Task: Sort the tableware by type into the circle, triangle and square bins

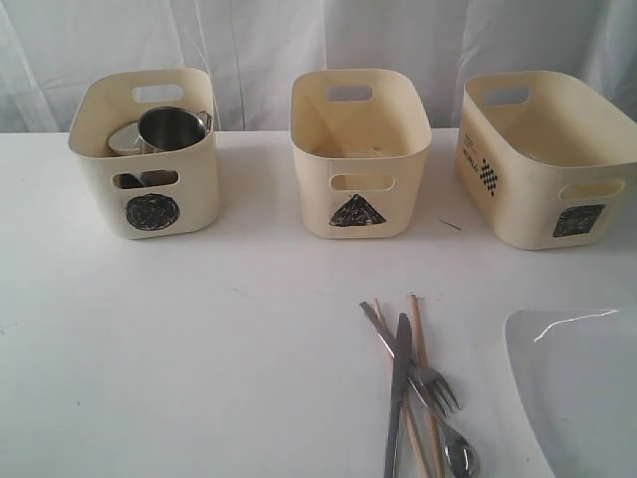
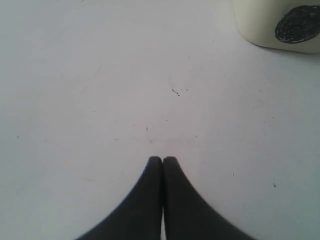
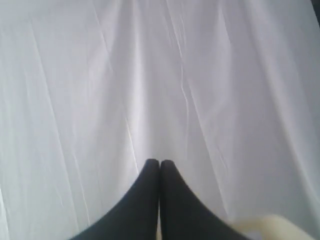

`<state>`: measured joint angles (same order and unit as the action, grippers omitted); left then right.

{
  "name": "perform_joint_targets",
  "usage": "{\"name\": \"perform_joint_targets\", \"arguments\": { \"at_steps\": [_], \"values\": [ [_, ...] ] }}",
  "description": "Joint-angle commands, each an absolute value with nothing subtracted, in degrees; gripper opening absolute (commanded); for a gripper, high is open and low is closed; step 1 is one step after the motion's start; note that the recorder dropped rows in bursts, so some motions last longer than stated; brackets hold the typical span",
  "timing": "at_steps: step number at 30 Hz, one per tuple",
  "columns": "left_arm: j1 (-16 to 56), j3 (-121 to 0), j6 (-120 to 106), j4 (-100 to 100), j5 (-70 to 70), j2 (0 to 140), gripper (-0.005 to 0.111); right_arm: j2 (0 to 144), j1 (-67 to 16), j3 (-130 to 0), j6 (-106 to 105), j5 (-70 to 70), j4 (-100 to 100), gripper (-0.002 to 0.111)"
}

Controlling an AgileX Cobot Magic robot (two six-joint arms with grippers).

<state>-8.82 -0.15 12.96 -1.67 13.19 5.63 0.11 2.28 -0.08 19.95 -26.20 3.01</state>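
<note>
Three cream bins stand in a row at the back of the table: the circle bin (image 1: 100, 169), the triangle bin (image 1: 318, 189) and the wider square bin (image 1: 518, 199). A steel mug (image 1: 171, 127) sits in the circle bin beside another steel piece (image 1: 121, 139). Near the front lie a knife (image 1: 398, 393), fork (image 1: 438, 388), spoon (image 1: 460, 453) and wooden chopsticks (image 1: 420, 339), crossed in a loose pile. A large white plate (image 1: 577, 388) is at the front right. My left gripper (image 2: 162, 159) is shut and empty over bare table near the circle bin (image 2: 280, 25). My right gripper (image 3: 160, 161) is shut and empty.
A white curtain (image 1: 259, 40) hangs behind the bins, and the right wrist view faces it (image 3: 150, 75). A cream rim (image 3: 272, 225) shows blurred beside the right gripper. Neither arm appears in the exterior view. The table is white (image 1: 199, 339).
</note>
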Motion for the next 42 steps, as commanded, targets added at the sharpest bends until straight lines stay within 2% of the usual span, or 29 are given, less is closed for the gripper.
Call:
{"name": "perform_joint_targets", "arguments": {
  "at_steps": [1, 4, 7, 9, 14, 18, 20, 24, 26, 28, 31, 33, 34, 37, 39, 42],
  "values": [
    [-8.42, 0.0, 13.13, -2.09, 13.25, 5.33, 0.0, 0.0, 2.28, 0.0, 18.55, -40.84, -12.09, 0.0],
    [-8.42, 0.0, 13.13, -2.09, 13.25, 5.33, 0.0, 0.0, 2.28, -3.82, 10.67, -42.26, -26.03, 0.0],
    [-8.42, 0.0, 13.13, -2.09, 13.25, 5.33, 0.0, 3.58, 2.28, -13.43, 18.12, -35.87, -20.11, 0.0],
    [-8.42, 0.0, 13.13, -2.09, 13.25, 5.33, 0.0, 9.18, 2.28, -22.3, 31.53, -30.66, -4.21, 0.0],
    [-8.42, 0.0, 13.13, -2.09, 13.25, 5.33, 0.0, 29.61, 2.28, -38.34, 57.51, -31.89, 58.03, 0.0],
    [-8.42, 0.0, 13.13, -2.09, 13.25, 5.33, 0.0, 43.94, 2.28, -41.59, 74.24, -23.37, 91.5, 0.0],
    [-8.42, 0.0, 13.13, -2.09, 13.25, 5.33, 0.0, 50.57, 2.28, -41.47, 81.78, -14.46, 99.95, 0.0],
    [-8.42, 0.0, 13.13, -2.09, 13.25, 5.33, 0.0, 61.95, 2.28, -41.27, 85.02, 4.64, 99.95, 0.0],
    [-8.42, 0.0, 13.13, -2.09, 13.25, 5.33, 0.0, 68.36, 1.62, -40.56, 84.46, 2.91, 90.59, 0.0],
    [-8.42, 0.0, 13.13, -2.09, 13.25, 5.33, 0.0, 71.6, -1.19, -39.0, 83.18, 1.22, 90.02, 0.0],
    [-8.42, 0.0, 13.13, -2.09, 13.25, 5.33, 0.0, 70.54, -6.12, -37.33, 66.97, 0.83, 94.89, 0.0],
    [-8.42, 0.0, 13.13, -2.09, 13.25, 5.33, 0.0, 68.06, -10.51, -37.43, 58.37, 15.07, 94.19, 0.0],
    [-8.42, 0.0, 13.13, -2.09, 13.25, 5.33, 0.0, 67.81, -12.05, -37.93, 58.66, 30.86, 87.9, 0.0],
    [-8.42, 0.0, 13.13, -2.09, 13.25, 5.33, 0.0, 69.15, -11.81, -40.09, 49.08, 53.44, 68.84, 0.0],
    [-8.42, 0.0, 13.13, -2.09, 13.25, 5.33, 0.0, 69.44, -11.38, -41.29, 35.71, 59.79, 52.34, 0.0],
    [-8.42, 0.0, 13.13, -2.09, 13.25, 5.33, 0.0, 67.79, -11.76, -42.33, 15.41, 56.99, 19.74, 0.0]
  ]
}}
